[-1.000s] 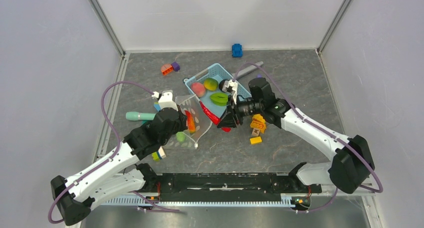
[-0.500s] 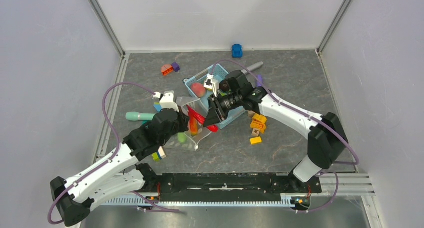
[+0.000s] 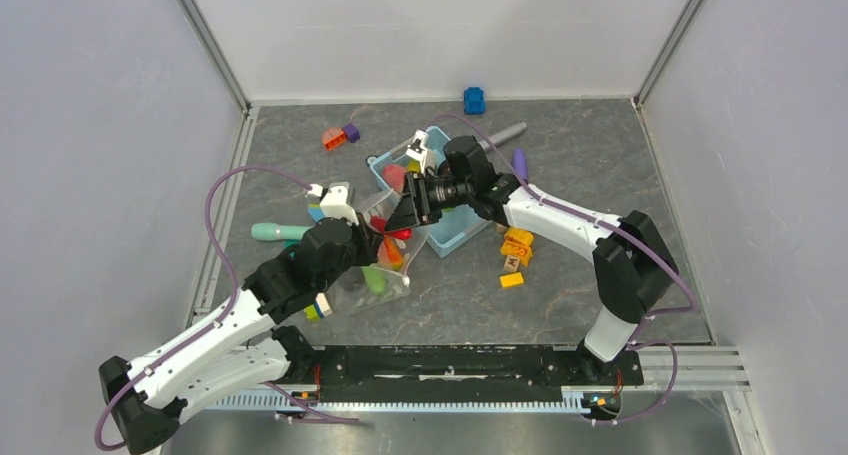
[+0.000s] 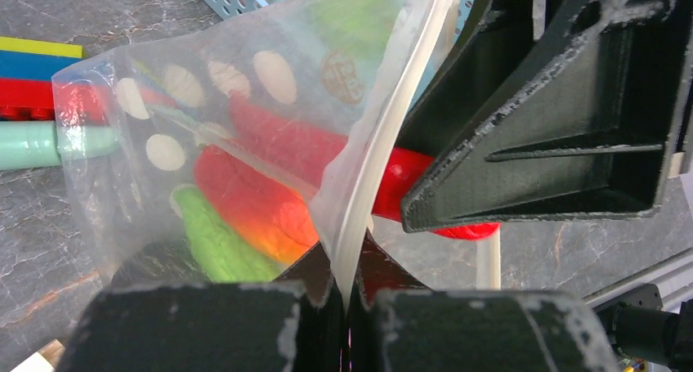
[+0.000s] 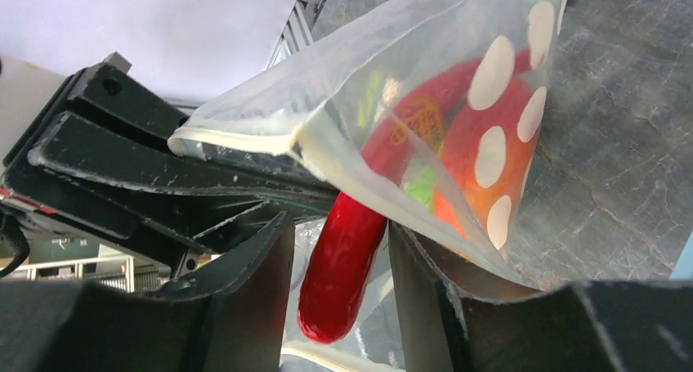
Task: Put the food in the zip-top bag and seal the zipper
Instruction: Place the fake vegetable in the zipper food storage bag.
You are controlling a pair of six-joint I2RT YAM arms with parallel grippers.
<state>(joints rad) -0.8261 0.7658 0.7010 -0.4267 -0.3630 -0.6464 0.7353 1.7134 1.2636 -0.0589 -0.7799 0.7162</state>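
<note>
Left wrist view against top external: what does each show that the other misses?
Only left wrist: the left end effector pinched on the bag at its rim, seen close up. Only top external: the toy car. Both: the red chili at the bag's mouth.

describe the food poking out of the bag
Beside the blue basket is a dotted clear bag, pinched by the left hand. At its mouth, between the right hand's fingers: a long glossy red piece, the only food half outside.
</note>
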